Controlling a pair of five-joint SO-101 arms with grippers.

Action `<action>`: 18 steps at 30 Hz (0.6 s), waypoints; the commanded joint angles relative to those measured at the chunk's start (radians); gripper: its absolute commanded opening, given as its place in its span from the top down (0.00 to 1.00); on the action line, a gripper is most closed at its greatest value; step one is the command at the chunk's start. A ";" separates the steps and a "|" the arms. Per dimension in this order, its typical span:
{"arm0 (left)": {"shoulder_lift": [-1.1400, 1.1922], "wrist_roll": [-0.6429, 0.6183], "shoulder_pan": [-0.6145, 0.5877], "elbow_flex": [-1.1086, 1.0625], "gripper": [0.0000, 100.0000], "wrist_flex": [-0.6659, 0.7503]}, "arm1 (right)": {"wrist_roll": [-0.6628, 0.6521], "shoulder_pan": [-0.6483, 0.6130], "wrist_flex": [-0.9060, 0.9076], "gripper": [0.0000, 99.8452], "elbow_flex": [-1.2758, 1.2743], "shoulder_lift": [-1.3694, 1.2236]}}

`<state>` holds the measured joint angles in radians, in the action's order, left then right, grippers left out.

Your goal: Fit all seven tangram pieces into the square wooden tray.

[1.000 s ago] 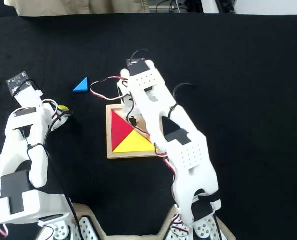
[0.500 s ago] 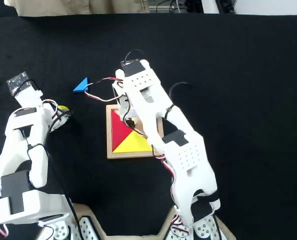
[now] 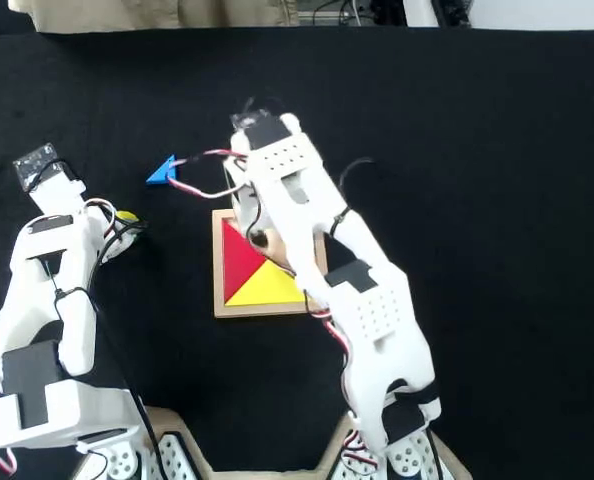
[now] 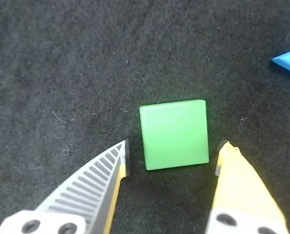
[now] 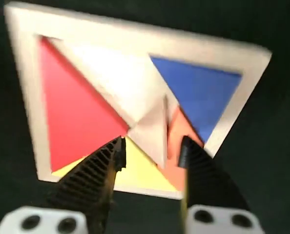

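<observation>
Left claw point(image 4: 174, 146): fingers spread wide, holding nothing. It hung low over the green square point(image 4: 174, 134), which lay flat on the black desk point(image 3: 477, 150). One fingertip stood on each side of the square's near edge, with a sliver of cloth showing on both sides, so no contact. From the high view my left arm point(image 3: 52, 260) sat over that spot, so it was the left wrist view that gave me the square.

A small blue triangle point(image 3: 161, 172) lay on the desk, apart from the tray, between my two arms. Its tip also poked in at the edge of the left wrist view.

Right claw point(image 5: 151, 142): also parted and empty, above the square wooden tray point(image 3: 219, 262). From the high view I noted the red triangle seated in the tray's left side and the yellow triangle along its near side. My right arm point(image 3: 307, 230) crossed the rest.

The right wrist view supplied what lay under it: a larger blue triangle point(image 5: 198, 95) along one side, an orange piece point(image 5: 176, 139) beside it, and bare wood point(image 5: 115, 83) between red and blue. My fingertips framed the point where red, yellow, orange and bare wood met. Height above the tray: could not tell.
</observation>
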<state>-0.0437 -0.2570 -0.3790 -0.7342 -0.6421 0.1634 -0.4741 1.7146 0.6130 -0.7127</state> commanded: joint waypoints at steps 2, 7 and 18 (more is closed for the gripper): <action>-0.037 0.006 0.012 0.007 0.70 0.012 | -0.058 0.020 0.011 0.99 0.101 0.056; -0.037 0.008 0.012 0.007 0.70 0.012 | -0.060 0.124 0.031 0.99 0.101 -0.025; -0.037 0.008 0.013 0.007 0.70 0.014 | -0.120 0.129 0.043 0.99 -0.005 -0.088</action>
<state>-0.0437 -0.2570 -0.3790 -0.7342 -0.6421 0.0545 -0.3145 1.7254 0.6345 -0.8078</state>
